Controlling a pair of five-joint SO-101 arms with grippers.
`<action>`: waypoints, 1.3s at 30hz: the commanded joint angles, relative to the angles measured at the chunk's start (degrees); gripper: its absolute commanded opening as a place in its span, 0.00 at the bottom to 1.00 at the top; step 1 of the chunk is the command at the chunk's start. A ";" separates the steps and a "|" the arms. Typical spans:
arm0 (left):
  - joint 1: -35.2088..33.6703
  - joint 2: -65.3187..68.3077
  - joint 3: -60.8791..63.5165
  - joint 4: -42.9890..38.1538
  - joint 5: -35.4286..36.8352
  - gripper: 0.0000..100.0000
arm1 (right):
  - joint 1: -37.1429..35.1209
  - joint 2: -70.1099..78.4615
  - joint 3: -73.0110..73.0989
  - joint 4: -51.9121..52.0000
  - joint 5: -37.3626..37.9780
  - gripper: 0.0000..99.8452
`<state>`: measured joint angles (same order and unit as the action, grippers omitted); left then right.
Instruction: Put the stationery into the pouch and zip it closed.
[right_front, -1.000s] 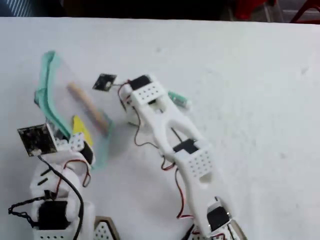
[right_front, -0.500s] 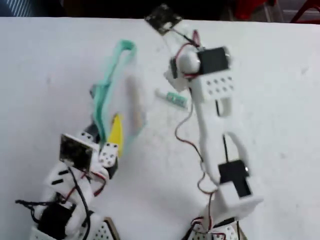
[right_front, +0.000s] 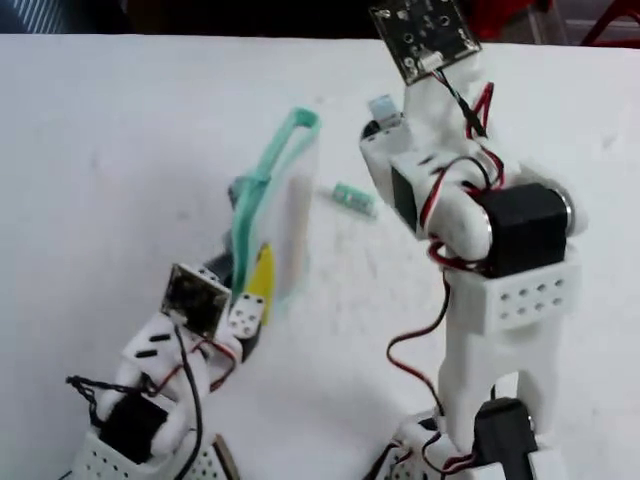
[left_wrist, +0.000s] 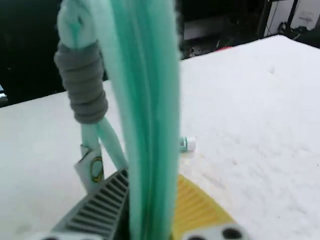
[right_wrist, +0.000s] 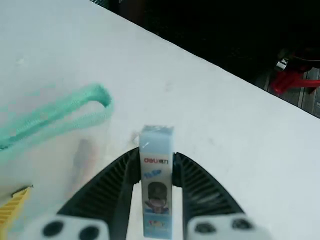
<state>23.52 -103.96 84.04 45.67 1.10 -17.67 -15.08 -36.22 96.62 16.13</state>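
Right tool (right_wrist: 156, 156) tight on eraser (right_wrist: 157, 192), print legible in wrist view; left tool (left_wrist: 150, 220) tight on pouch (right_front: 288, 195).

Pouch (right_front: 285, 215) has been swung rightward and tipped on edge by left gripper (right_front: 245, 300). Right gripper (right_front: 385, 115), clamped on eraser (right_wrist: 157, 180), has been raised off the table.

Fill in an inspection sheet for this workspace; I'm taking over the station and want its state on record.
Surface: white table, no spills seen.
Job's things: clear pouch with teal zip edge, brownish stick-like item inside; green item lying on table beside it.
Clutter: nothing seen.
Tools: left tool shut on pouch; right tool shut on blue-white block.
Cables: red wires loose along right arm.
Surroundings: dark room behind table.
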 joint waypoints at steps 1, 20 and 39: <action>1.98 -0.75 -1.58 2.37 -1.85 0.02 | 0.40 -2.15 -2.55 1.10 -0.53 0.02; 1.63 -0.75 -6.77 12.66 -4.48 0.02 | -5.23 -2.42 -2.99 -5.85 -9.41 0.02; 1.63 -0.84 -11.60 19.25 -4.48 0.02 | -12.79 -9.80 -2.37 -5.32 -11.43 0.02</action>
<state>24.92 -104.31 76.13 64.40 -2.59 -30.07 -23.78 -36.31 92.22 5.58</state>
